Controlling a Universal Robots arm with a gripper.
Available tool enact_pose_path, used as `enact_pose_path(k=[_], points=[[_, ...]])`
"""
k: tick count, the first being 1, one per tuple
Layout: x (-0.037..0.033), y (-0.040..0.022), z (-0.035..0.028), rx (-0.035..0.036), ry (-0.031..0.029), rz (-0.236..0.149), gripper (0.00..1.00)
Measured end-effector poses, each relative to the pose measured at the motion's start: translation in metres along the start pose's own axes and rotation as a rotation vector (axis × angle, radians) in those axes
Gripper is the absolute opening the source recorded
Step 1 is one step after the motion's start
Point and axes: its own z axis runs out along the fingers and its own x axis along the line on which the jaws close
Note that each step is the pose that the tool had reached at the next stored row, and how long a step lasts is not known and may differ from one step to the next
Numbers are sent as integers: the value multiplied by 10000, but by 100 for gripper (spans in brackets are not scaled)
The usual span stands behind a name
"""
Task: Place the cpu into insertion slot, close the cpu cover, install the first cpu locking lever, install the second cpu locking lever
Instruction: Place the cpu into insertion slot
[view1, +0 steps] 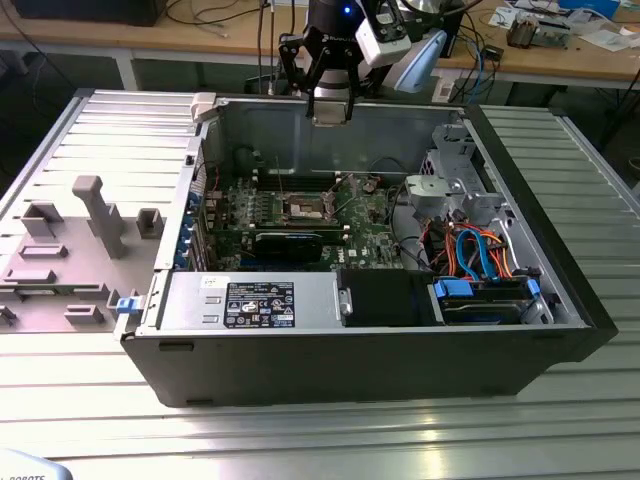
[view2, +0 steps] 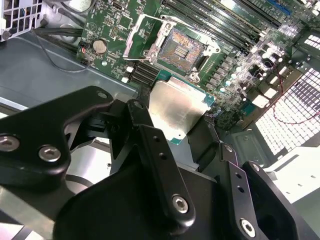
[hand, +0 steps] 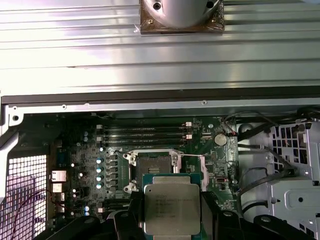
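My gripper (hand: 172, 216) is shut on the cpu (hand: 171, 209), a flat square chip with a silver-grey top, pinched by its edges between the black fingers (view2: 150, 140). In the exterior view the gripper (view1: 331, 112) hangs high over the back wall of the open computer case, well above the motherboard. The insertion slot (view2: 181, 47) lies bare below, its dark centre showing inside a silver rim; it appears too in the exterior view (view1: 304, 208) and the first wrist view (hand: 152, 167). The cpu cover (view2: 136, 36) stands swung open beside the slot.
Long memory slots (hand: 145, 132) run beside the socket. A long black card (view1: 288, 243) sits in front of it, a label-covered power supply (view1: 255, 303) nearer still. Drive bays and orange-blue cables (view1: 475, 250) fill the exterior view's right. A grey fixture tray (view1: 70, 250) lies left.
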Motion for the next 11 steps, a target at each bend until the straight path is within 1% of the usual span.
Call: enact_pose_path(k=[5, 11], points=[[1, -2, 2, -9, -28, 302, 54], [0, -8, 2, -8, -32, 353, 54]])
